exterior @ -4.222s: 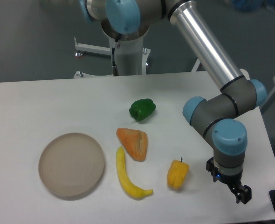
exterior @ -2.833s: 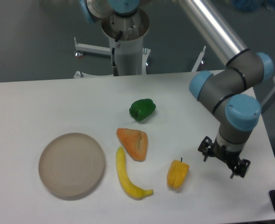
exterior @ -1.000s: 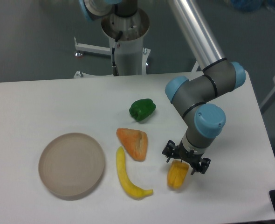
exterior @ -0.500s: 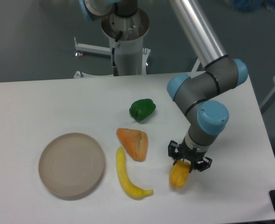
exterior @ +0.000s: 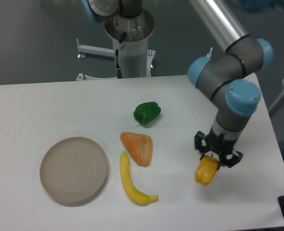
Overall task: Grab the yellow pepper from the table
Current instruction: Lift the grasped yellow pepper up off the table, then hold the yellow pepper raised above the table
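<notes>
The yellow pepper (exterior: pixel 206 170) hangs from my gripper (exterior: pixel 216 158), which is shut on its upper end. The pepper is held above the white table (exterior: pixel 45 106) at the right side, right of the other produce. Its stem is hidden between the fingers. The arm comes down from the upper right, and the pepper's shadow lies on the table below it.
A green pepper (exterior: pixel 147 112) lies at the table's middle. An orange wedge (exterior: pixel 138 147) and a long curved yellow piece (exterior: pixel 133 182) lie in front of it. A round beige plate (exterior: pixel 74 169) sits at the front left. The robot's base (exterior: pixel 130 38) stands behind the table.
The gripper came in from the right, lowered over the yellow pepper and shut on it. It has now lifted the pepper and carried it to the right.
</notes>
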`<state>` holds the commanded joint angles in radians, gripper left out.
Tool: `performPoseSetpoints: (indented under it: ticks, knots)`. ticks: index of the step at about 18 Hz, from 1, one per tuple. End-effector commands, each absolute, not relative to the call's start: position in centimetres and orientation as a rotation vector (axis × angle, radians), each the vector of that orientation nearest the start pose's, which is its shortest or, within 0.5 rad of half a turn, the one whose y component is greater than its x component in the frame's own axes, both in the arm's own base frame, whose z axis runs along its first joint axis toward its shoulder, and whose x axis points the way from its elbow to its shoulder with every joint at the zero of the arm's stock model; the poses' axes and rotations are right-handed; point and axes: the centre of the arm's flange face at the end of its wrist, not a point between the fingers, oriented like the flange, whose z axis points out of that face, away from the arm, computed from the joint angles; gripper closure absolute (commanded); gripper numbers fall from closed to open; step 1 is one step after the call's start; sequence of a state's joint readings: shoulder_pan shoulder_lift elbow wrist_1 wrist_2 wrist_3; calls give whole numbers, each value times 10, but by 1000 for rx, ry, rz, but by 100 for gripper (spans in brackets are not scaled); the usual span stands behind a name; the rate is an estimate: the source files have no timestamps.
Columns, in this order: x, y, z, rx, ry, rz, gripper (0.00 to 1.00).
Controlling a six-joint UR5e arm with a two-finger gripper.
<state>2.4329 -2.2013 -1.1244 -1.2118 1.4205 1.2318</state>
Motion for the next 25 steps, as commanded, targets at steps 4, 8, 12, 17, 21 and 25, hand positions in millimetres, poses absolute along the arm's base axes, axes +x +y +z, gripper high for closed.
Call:
performPoseSetpoints:
  ticks: [4,8,12,17,21,25]
  knots:
    - [-476,601,353,-2872,605,127,63]
    - [-475,602,355,-2869,607,138,63]
    - [-474,604,356,-2866,612,142,63]
    - [-475,603,353,-2896,620,176,62]
    - [-474,605,352,-2900,627,178,62]
    - [-474,607,353,-2900,627,183,62]
